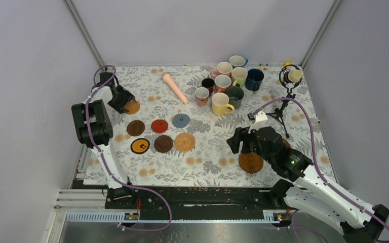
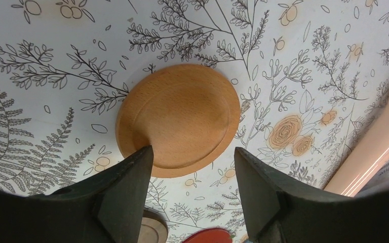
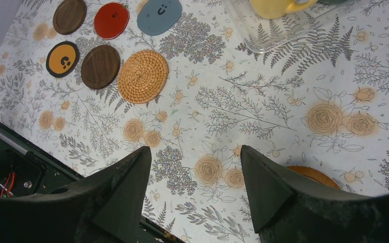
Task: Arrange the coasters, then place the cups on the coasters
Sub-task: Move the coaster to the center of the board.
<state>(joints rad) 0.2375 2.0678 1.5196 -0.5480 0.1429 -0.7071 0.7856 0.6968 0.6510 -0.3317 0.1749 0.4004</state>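
Left pincer released, hovering over the orange coaster, upper left of top view. Right pincer released too, above the tabletop. Cups bunched upper right.

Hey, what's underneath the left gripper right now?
An orange wood coaster lies flat on the floral tablecloth below the open left gripper. Its near rim is partly covered by one finger.

Robot lab cell: blank grey walls, metal frame posts, floral-clothed table.
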